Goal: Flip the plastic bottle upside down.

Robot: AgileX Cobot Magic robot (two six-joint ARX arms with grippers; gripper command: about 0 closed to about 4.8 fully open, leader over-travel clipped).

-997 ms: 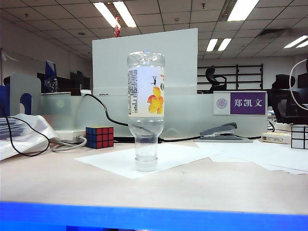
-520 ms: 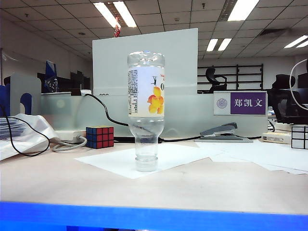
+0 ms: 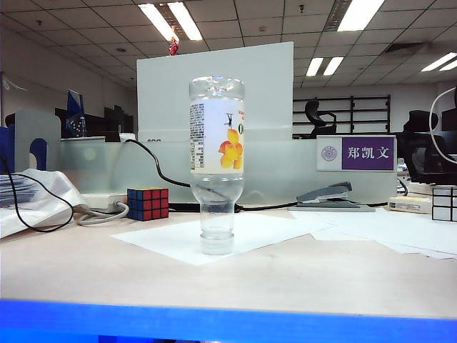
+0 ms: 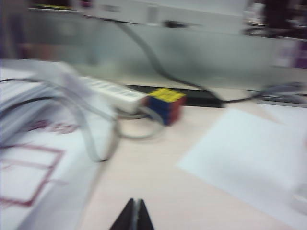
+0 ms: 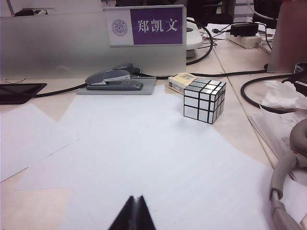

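Observation:
The plastic bottle stands upside down on its cap on a white sheet at the table's middle, its fruit label inverted. Nothing touches it, and neither arm shows in the exterior view. My left gripper is shut and empty, pointing over bare table toward a colourful Rubik's cube; this view is blurred and only the bottle's edge shows at its right. My right gripper is shut and empty above white paper, and its view does not hold the bottle.
A Rubik's cube sits left of the bottle beside a power strip and cables. A stapler, a purple name plate and a silver mirror cube lie to the right. Papers cover the left side.
The bottle and everything else in the exterior view stay as they were. No arm appears in any of those frames.

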